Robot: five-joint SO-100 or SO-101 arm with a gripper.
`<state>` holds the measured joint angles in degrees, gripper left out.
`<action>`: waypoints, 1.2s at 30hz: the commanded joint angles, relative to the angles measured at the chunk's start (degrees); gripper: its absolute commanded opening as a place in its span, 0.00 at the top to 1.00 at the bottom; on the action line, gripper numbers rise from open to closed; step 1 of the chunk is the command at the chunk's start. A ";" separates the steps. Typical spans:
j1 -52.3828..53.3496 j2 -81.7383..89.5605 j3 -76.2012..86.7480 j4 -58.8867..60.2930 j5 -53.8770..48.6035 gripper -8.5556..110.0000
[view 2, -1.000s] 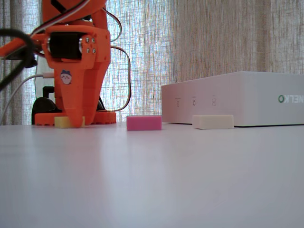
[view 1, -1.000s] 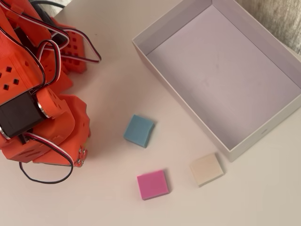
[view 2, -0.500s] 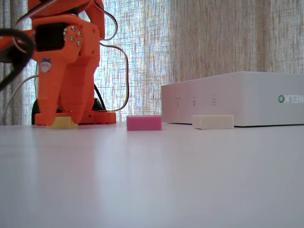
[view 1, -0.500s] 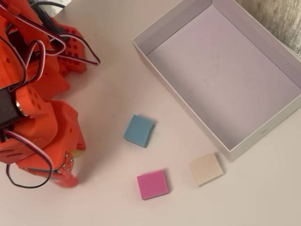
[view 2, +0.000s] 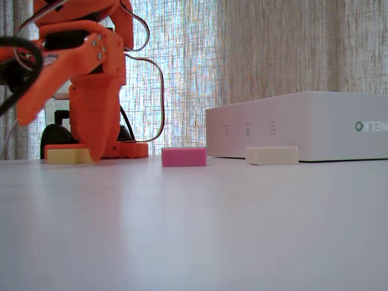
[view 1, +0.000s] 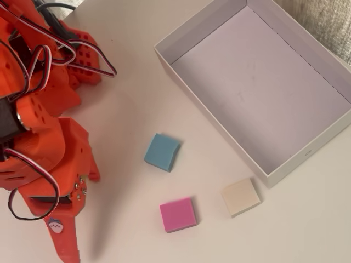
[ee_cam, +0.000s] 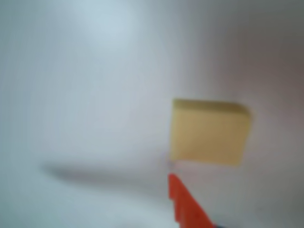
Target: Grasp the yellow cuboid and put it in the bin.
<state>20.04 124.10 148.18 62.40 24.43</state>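
Yellow cuboid [ee_cam: 210,131] flat on table, orange pincer [view 2: 85,154] tip beside it.

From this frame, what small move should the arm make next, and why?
Probably shift the gripper sideways until its open jaws straddle the yellow cuboid, then close. In the wrist view only one orange fingertip sits at the block's near corner. In the fixed view the block lies flat on the table, ungrasped.

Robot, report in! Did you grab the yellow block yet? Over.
Pincer open, down at table level. Yellow cuboid not gripped, flat on the table beside one orange finger. Bin empty; pink block and cream block lie between.
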 commanded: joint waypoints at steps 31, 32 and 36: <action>-6.06 -16.08 -12.22 13.10 17.75 0.62; -6.06 -16.70 -12.22 13.36 18.19 0.62; -6.68 -19.16 -14.15 15.38 19.16 0.62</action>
<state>14.33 105.91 136.23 75.94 42.89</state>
